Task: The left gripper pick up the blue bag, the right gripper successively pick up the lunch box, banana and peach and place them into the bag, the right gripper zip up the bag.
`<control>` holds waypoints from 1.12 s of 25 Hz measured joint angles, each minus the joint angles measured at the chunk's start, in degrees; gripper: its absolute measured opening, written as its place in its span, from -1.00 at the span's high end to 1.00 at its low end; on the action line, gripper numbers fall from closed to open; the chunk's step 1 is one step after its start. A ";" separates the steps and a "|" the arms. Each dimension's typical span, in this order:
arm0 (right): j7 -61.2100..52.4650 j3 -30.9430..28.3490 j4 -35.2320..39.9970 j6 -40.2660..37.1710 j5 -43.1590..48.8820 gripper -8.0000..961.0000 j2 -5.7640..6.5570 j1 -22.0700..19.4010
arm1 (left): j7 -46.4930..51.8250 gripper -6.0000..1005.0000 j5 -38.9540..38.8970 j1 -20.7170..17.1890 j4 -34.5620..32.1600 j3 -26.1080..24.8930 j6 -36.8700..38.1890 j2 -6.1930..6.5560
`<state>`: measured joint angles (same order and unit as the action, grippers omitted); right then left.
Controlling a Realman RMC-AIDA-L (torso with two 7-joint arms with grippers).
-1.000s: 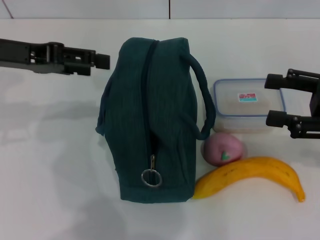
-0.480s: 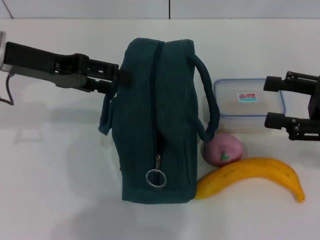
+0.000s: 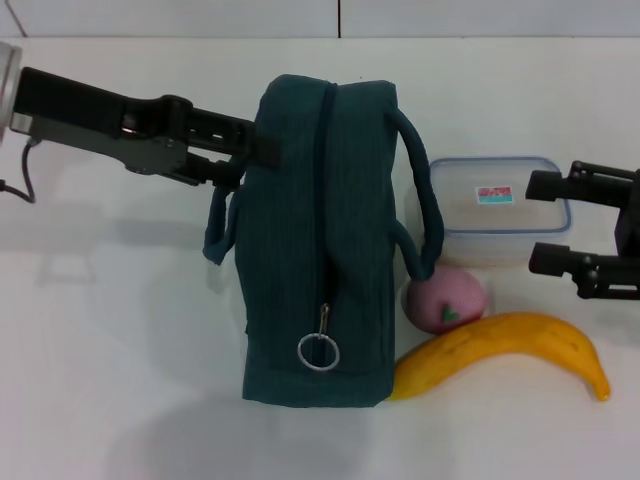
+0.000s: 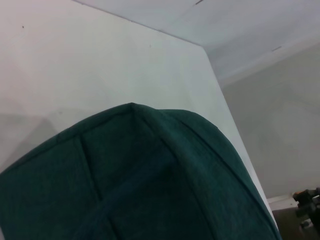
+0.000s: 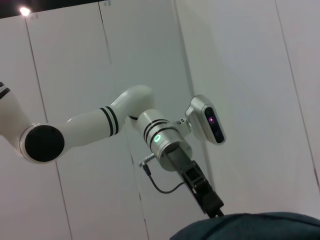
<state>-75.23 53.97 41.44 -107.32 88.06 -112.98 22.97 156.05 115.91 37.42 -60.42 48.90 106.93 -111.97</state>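
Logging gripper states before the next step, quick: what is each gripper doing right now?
Left gripper: at the blue bag; open.
Right gripper: open, empty, beside the lunch box.

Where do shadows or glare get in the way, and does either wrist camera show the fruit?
Head view: even light, with soft shadows on the table under the left gripper and beside the blue bag; no glare.
Left wrist view: bag fabric fills the lower half of the frame; no fruit.
Right wrist view: a bright lamp spot in one corner; no fruit.
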 joint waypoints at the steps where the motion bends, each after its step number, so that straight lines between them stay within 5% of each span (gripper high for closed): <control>1: 0.00 0.03 -0.01 -0.08 0.09 -0.57 -0.05 -0.16 | 0.02 -0.67 0.00 0.02 0.00 0.00 0.00 -0.03; 15: 0.65 -0.32 -0.05 -1.50 0.19 -0.56 -0.43 -1.77 | -0.03 -0.66 4.44 0.81 -1.00 2.17 -0.41 -2.53; 21: 0.75 -0.37 -0.05 -1.50 0.19 -0.56 -0.54 -1.98 | -0.27 -0.65 4.44 1.46 -1.02 1.81 -0.58 -2.40; 27: 0.79 -0.35 -0.05 -1.50 0.18 -0.56 -0.65 -2.16 | -1.72 -0.21 4.69 1.50 -0.78 1.66 -1.11 -2.43; 28: 0.79 -0.36 -0.05 -1.50 0.18 -0.56 -0.65 -2.21 | -1.94 0.03 4.69 1.48 -0.78 1.65 -1.12 -2.46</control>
<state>-74.44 53.62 41.39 -108.81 88.24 -113.63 20.76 154.10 120.60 38.90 -61.20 50.55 105.82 -114.43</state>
